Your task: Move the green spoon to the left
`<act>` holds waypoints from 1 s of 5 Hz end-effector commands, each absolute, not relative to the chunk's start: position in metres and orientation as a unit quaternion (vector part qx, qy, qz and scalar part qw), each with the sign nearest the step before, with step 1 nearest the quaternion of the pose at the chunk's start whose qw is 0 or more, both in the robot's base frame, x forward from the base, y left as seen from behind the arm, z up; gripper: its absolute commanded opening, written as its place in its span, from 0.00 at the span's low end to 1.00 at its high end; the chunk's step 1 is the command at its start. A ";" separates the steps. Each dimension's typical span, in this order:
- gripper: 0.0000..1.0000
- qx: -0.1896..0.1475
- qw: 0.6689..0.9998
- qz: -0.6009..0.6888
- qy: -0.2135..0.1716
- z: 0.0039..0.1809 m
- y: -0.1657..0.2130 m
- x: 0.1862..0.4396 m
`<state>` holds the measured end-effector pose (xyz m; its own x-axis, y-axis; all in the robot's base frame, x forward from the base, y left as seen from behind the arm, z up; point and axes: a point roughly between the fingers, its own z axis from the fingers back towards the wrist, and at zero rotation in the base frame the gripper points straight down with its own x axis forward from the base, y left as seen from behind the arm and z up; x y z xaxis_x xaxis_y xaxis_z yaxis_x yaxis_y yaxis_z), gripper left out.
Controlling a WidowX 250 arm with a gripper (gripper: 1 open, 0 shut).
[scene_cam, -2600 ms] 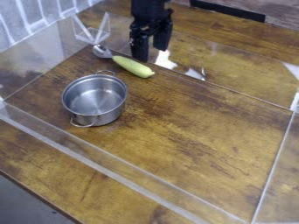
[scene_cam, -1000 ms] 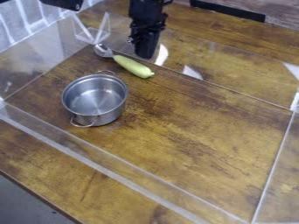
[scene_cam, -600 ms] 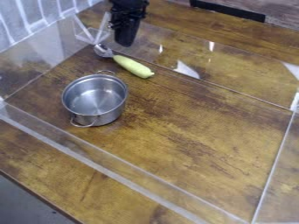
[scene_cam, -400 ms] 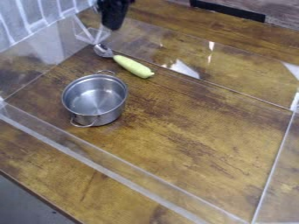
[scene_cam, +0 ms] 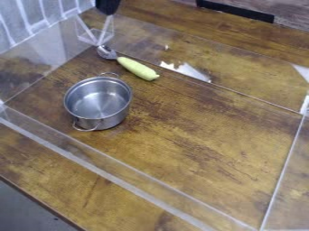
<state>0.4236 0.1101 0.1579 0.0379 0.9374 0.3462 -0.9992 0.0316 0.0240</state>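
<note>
1. Wooden, dark-brown tabletop (scene_cam: 205, 126) with a worn grain carries the whole scene; it is the largest item and bears glare patches on the far side of the steel pot.
2. Clear acrylic barrier walls (scene_cam: 145, 185) fence the tabletop on the near, left and right sides of the steel pot. A pale tiled or gridded surface shows at the upper-left corner; a grey-brown wood-plank surface with a black strip shows at the upper right, and grey floor at the lower left.
3. Round, polished steel pot (scene_cam: 98, 100) with small side handles stands upright and empty, left of the table's centre. It serves as the landmark for all positions below.
4. Small spoon with a thick yellow-green handle and a silver metal bowl, the green spoon (scene_cam: 130, 64), lies flat on the wood just beyond the steel pot and slightly to its right, apart from it, with the bowl end pointing away to the upper left.
5. Black robot gripper (scene_cam: 107, 5) is visible only as a tip at the top edge, well beyond the steel pot and above the spoon's bowl end. It holds nothing; whether its jaws are parted or closed cannot be told.
6. Task status, as a judgement: the spoon rests unheld on the table; whether its present place counts as the intended left position cannot be confirmed.
</note>
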 end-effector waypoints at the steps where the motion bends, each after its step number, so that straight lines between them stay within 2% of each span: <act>1: 1.00 0.113 0.690 0.700 -0.149 0.161 0.096 0.445; 2: 0.00 0.125 0.684 0.698 -0.170 0.174 0.098 0.445; 3: 0.00 0.124 0.685 0.698 -0.168 0.167 0.101 0.447; 5: 0.00 0.144 0.680 0.692 -0.194 0.164 0.098 0.452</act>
